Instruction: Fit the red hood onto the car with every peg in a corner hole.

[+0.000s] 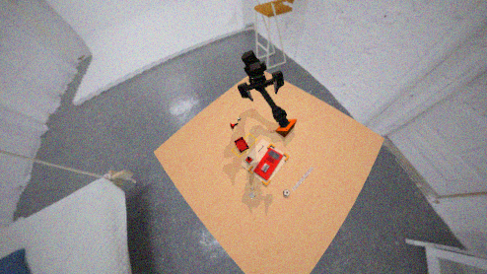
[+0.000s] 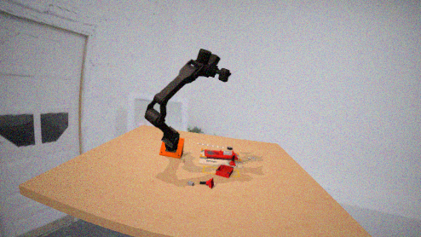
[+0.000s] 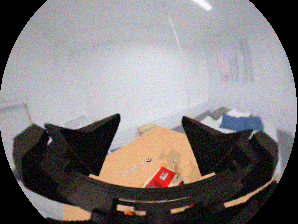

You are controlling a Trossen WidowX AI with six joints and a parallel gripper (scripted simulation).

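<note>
The red hood lies on the table inside a yellow outline, just left of the car. The car chassis sits red in its pale jig, with yellow corner marks around it. My gripper is open and empty. It is raised high above the table on the bent arm, far from both the hood and the car. In the wrist view a red part of the car shows far below between the spread fingers. The pegs are too small to make out.
The arm's orange base stands behind the car. A small red part lies left of the hood. A small wheel and a thin rod lie right of the jig. A stool stands beyond the table.
</note>
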